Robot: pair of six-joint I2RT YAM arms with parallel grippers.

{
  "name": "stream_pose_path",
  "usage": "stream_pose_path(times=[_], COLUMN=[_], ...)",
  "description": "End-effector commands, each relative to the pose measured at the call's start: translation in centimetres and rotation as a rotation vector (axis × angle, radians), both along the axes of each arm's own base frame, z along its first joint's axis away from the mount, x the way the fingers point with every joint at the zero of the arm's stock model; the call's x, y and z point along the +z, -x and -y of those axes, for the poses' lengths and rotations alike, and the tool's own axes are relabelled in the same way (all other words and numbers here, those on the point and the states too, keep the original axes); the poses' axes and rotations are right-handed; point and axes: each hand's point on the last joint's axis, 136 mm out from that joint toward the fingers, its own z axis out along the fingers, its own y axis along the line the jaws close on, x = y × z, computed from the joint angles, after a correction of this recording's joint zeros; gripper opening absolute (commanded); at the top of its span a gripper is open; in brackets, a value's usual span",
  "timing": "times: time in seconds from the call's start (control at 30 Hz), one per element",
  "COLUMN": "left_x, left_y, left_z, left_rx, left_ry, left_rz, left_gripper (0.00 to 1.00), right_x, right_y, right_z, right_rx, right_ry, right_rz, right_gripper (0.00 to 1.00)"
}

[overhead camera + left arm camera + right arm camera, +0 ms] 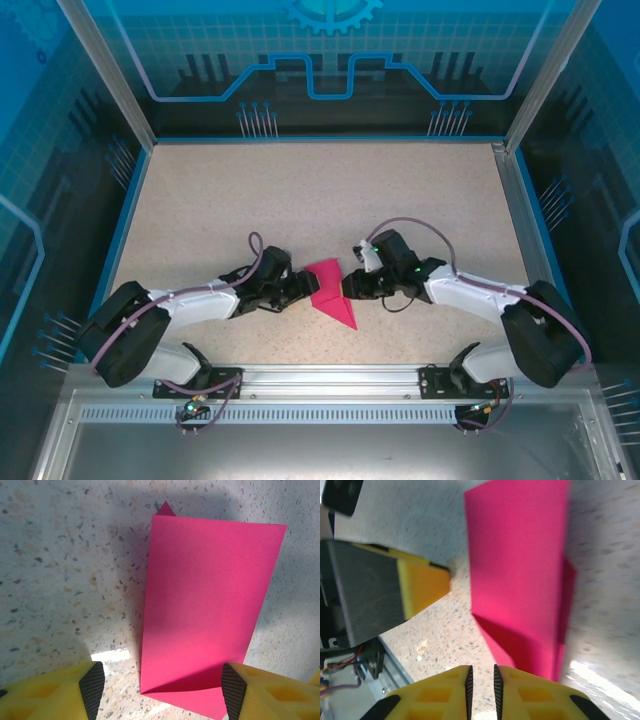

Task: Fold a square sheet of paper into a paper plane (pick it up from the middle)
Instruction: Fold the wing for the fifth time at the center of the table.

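Note:
The sheet of paper (335, 295) is magenta-pink and folded into a layered shape with a point towards the near edge. It lies on the speckled table between the two arms. My left gripper (304, 285) is at its left side. In the left wrist view this gripper (163, 690) is open, and the near end of the paper (210, 605) lies between its fingers with one fold slightly raised. My right gripper (351, 288) is at the paper's right side. Its jaws (481, 687) stand a narrow gap apart over bare table, beside the paper (520, 570), holding nothing.
The speckled tabletop (300, 190) extends far behind the arms, bounded by blue-edged walls and metal posts. A metal rail (320, 380) runs along the near edge. One yellow finger of the left gripper (422, 587) is seen in the right wrist view, close to the paper.

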Motion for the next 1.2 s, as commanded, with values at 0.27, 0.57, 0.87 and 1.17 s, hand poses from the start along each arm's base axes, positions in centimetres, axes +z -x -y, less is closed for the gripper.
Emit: stream_pose_path(times=[0.27, 0.57, 0.87, 1.17], left_x=[0.6, 0.5, 0.6, 1.0], left_y=[-0.9, -0.9, -1.1, -1.2], left_z=[1.3, 1.9, 2.7, 3.8], left_rx=[-0.012, -0.033, -0.049, -0.077], left_ry=[0.036, 0.049, 0.071, 0.125], left_rz=[0.004, -0.008, -0.025, -0.029], left_gripper=[0.66, 0.67, 0.67, 0.66], right_x=[-3.5, -6.6, -7.4, -8.0], right_y=[-0.5, -0.6, -0.7, -0.8], right_z=[-0.8, 1.1, 2.3, 2.6], right_rx=[0.067, 0.017, -0.037, -0.065], right_ry=[0.057, 0.048, 0.007, -0.019], right_rz=[-0.083, -0.159, -0.187, -0.205], right_gripper=[0.14, 0.14, 0.14, 0.16])
